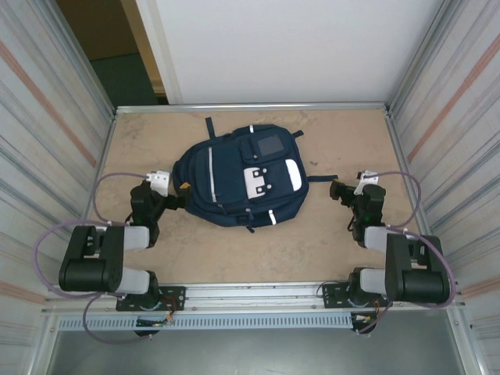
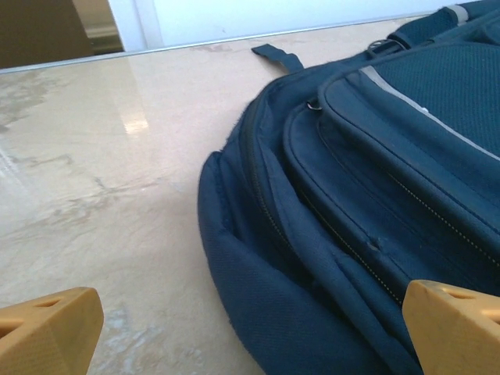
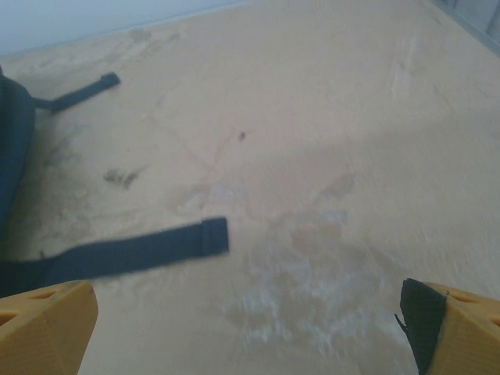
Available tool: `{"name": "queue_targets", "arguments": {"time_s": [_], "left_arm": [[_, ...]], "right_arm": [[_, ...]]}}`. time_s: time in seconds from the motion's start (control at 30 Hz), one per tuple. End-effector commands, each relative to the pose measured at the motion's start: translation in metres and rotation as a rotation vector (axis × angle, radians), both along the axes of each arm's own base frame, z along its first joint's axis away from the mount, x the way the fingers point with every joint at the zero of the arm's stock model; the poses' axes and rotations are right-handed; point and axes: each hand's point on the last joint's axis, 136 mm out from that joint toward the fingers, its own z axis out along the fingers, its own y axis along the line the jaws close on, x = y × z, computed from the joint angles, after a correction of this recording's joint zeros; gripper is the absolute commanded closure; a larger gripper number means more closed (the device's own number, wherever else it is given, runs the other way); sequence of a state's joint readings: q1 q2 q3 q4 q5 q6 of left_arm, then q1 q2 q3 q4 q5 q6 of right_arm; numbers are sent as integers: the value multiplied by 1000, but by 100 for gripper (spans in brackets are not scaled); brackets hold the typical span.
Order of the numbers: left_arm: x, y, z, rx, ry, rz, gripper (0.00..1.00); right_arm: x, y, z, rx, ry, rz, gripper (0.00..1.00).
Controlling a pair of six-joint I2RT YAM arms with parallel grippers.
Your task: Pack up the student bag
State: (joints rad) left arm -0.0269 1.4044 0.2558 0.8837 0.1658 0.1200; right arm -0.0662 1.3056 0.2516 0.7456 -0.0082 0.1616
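Observation:
The student bag (image 1: 234,176) is a large navy backpack with white stripes and a grey square patch (image 1: 268,145), lying flat in the middle of the table. My left gripper (image 1: 178,201) sits at its left edge, open. In the left wrist view the bag's side and zip pockets (image 2: 351,211) lie close ahead of the left gripper (image 2: 250,336), between the wide-apart yellow fingertips (image 2: 47,328). My right gripper (image 1: 338,190) is open to the right of the bag. In the right wrist view the right gripper (image 3: 246,328) is over bare table, with a loose dark strap (image 3: 125,251) just ahead.
The tan tabletop (image 1: 328,242) is walled in by corrugated metal on the left (image 1: 47,133) and right (image 1: 453,133), with a white panel (image 1: 289,47) behind. A second strap (image 3: 78,92) trails from the bag's edge. A metal rail (image 1: 250,297) runs along the near edge.

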Motion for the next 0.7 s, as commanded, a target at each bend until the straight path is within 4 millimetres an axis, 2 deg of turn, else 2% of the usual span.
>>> {"name": "queue_targets", "arguments": {"time_s": [0.0,0.13,0.17,0.23,0.3,0.67], "left_arm": [[13,-5,14,11,-70,-45,1],[24,2,7,-19,-14,-23,1],[26,4,6,-30,-6,-19,1],[27,10,6,-60,-11,-16,1],[28,6,4,-71,11,-53,1],[30,7,4,-69,32,-41,1]], "right_arm": [[20,-4,24,-37,-100,12,1],[28,-14,1,-15,-67,-36,1],[33,-14,-1,-21,-81,-37,1],[37,-8,-9,-45,4,-19,1],[43,-4,-8,-84,6,-16,1],[43,-1,-9,-79,26,1,1]]}}
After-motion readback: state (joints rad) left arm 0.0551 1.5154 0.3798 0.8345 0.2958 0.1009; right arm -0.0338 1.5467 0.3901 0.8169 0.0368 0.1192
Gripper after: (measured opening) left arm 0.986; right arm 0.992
